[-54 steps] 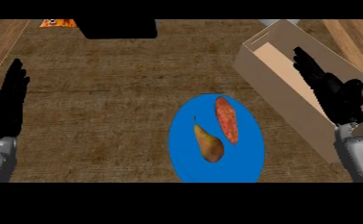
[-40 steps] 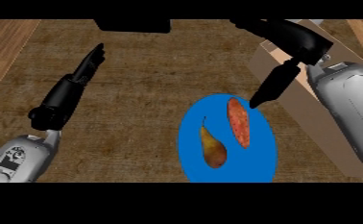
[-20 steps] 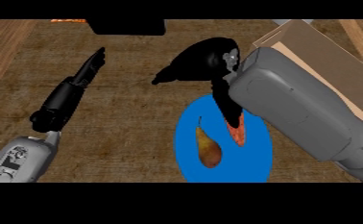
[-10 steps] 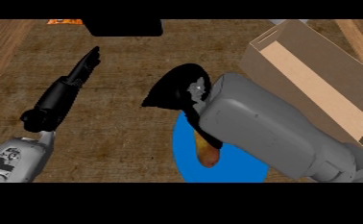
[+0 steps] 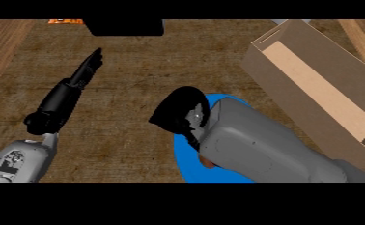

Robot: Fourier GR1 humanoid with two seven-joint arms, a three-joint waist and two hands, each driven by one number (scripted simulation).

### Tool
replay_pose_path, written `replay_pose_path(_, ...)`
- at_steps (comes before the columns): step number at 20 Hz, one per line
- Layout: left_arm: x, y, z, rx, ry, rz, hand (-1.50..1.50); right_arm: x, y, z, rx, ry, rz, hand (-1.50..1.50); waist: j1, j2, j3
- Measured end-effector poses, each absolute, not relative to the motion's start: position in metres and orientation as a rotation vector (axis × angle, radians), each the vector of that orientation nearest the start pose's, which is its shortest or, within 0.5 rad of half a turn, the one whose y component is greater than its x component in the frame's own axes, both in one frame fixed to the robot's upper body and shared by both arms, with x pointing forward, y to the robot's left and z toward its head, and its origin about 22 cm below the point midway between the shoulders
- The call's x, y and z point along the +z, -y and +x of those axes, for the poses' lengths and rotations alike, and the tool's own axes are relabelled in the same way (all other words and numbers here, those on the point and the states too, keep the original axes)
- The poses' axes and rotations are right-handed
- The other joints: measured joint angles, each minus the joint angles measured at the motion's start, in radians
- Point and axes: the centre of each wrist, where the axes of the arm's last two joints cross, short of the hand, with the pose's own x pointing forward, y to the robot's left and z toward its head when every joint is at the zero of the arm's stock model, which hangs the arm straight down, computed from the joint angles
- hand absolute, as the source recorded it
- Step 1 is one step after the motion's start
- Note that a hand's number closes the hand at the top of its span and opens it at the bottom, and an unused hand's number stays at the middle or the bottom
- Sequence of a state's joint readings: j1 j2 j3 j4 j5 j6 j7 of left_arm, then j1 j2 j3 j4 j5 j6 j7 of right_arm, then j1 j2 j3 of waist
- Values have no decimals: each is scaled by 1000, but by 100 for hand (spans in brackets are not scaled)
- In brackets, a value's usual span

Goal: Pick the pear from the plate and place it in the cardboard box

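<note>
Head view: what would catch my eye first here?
The big grey right forearm fills the lower right, its black right hand curled down over the blue plate. An open cardboard box stands at the right. The left hand stretches out flat over the wooden counter at the left.

Right forearm (image 5: 264, 149) and right hand (image 5: 179, 110) cover most of the blue plate (image 5: 187, 157); only its top and left rim and lower part show. Pear hidden. Small orange-brown sliver (image 5: 206, 162) beside plate's left rim, under forearm: identity unclear. Right hand's fingers hidden. Cardboard box (image 5: 314, 81), right of plate, cut by right edge.
</note>
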State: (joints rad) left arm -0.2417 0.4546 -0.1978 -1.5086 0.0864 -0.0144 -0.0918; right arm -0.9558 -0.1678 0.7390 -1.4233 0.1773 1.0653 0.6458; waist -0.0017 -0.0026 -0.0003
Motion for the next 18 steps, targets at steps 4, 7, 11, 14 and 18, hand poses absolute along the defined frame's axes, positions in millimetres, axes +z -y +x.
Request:
replay_pose_path(4, 64, -268, 290, -524, 1749, 96, 0, 164, 13, 291, 2289, 843, -238, -150, 2, 1, 0)
replay_pose_path(7, 66, -265, 290, -525, 1746, 93, 0, 162, 10, 289, 2298, 834, -257, -150, 4, 1, 0)
replay_pose_path(11, 66, -265, 293, -530, 1746, 103, 0, 149, 10, 286, 2323, 794, -304, -150, 6, 3, 0)
replay_pose_path(14, 69, -266, 292, -534, 1747, 98, 0, 136, 14, 287, 2340, 761, -340, -150, 9, 4, 0)
replay_pose_path(18, 70, -269, 291, -532, 1747, 97, 0, 123, 16, 286, 2338, 752, -344, -150, 9, 4, 1)
